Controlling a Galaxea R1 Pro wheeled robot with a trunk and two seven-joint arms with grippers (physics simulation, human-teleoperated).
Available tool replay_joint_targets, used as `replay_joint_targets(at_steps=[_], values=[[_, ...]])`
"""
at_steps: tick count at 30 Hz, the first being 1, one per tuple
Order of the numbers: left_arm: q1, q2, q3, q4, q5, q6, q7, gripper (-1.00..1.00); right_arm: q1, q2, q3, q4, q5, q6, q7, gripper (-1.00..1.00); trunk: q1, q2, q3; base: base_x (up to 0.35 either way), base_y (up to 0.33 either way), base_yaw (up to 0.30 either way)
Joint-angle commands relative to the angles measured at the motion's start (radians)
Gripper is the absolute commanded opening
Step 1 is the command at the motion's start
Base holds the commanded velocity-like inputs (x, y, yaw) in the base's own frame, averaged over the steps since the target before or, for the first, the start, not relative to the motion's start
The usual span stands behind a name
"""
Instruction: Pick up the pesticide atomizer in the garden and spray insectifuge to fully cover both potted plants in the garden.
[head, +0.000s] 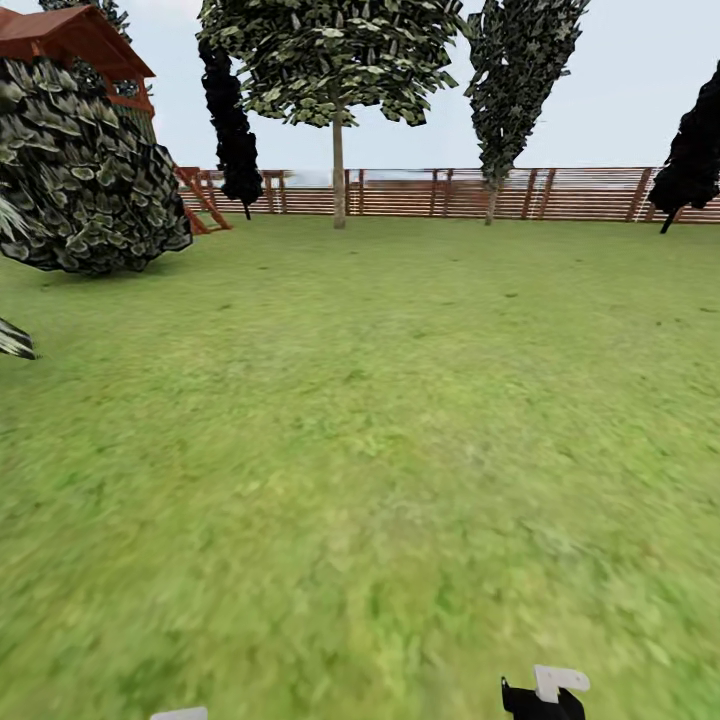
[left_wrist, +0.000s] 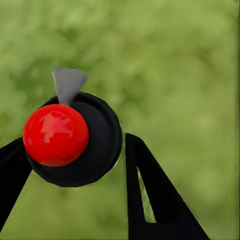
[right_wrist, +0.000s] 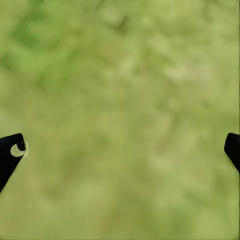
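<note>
Open lawn (head: 380, 450) ahead in the head view, bounded far off by a brown slatted fence (head: 480, 192). Leafy tree (head: 335, 60) near the fence, dark cypresses beside it. Big round dark bush (head: 85, 175) at the left, with a red-roofed wooden playhouse (head: 85, 45) behind it.

In the left wrist view, left gripper (left_wrist: 75, 165) clamped on the pesticide atomizer (left_wrist: 87, 145): a dark rounded bottle with a glossy red ball on it and a grey nozzle, held between the black fingers (left_wrist: 155, 195) above blurred grass.

In the right wrist view, right gripper (right_wrist: 122, 150) spread wide, black fingertips (right_wrist: 10, 152) at opposite edges, nothing between them but grass.
</note>
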Motion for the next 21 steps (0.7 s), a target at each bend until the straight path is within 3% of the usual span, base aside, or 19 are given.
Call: replay_joint_targets(at_steps=[1,21], values=[[-0.001,0.000,0.006,0.001,-0.010,-0.004,0.003,-1.00,0.000,0.000,0.008,0.000,-0.010,-0.003,-0.001,1.00,0.000,0.000,-0.001,0.316,-0.144,0.151],[-0.001,-0.001,0.006,0.001,-0.011,-0.004,0.003,-1.00,0.000,0.000,0.008,0.000,-0.010,-0.002,-0.001,1.00,0.000,0.000,-0.001,0.317,-0.144,0.174]])
